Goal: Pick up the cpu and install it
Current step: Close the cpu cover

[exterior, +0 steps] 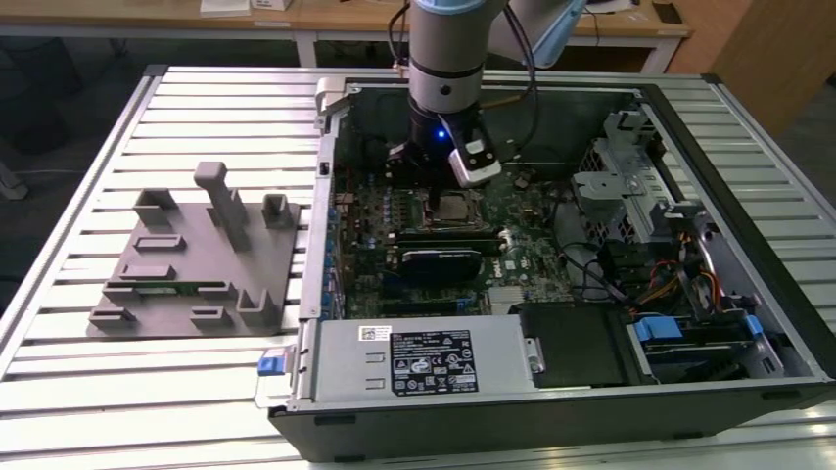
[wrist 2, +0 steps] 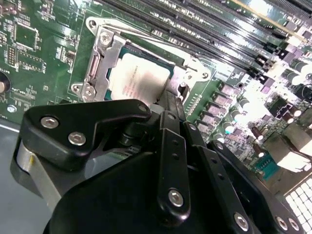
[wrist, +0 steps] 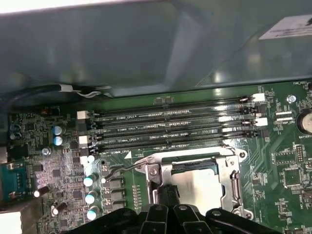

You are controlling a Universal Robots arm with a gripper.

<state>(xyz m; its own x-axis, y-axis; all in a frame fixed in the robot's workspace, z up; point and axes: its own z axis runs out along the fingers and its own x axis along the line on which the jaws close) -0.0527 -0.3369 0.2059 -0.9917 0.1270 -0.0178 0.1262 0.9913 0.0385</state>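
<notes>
- A grey plastic fixture block (exterior: 196, 259) with upright posts stands on the slatted metal counter (exterior: 78, 372), at nine o'clock of the open black computer case (exterior: 731, 392) in the exterior view.
- The grey robot arm (exterior: 444, 59) drops into the case near twelve o'clock, over the green motherboard (exterior: 523, 245).
- Its black hand (wrist: 168, 191) looks clenched on nothing, the tip just at the edge of the chip.
- The small flat square cpu (wrist 2: 139, 78) with a silvery-white metal top lies flat inside the bright metal socket frame (wrist: 231, 180), beside the long black memory slots (wrist: 170, 127).
- Handling, as I judge it:
  - The cpu should be light, thin and stiff.
  - Its smooth top would slip under a pinch, and its underside contacts are fragile.
  - The safe hold is across two opposite rim edges, kept level.
- Coloured cables (exterior: 653, 289) crowd the case at three o'clock, well apart from the socket.
- Hard to make out:
  - The hand's own body covers the near part of the socket in both wrist views.
  - I cannot tell whether the tip touches the cpu or hangs just above it, nor whether the frame is latched.
  - In the exterior view the wrist blocks the hand.
</notes>
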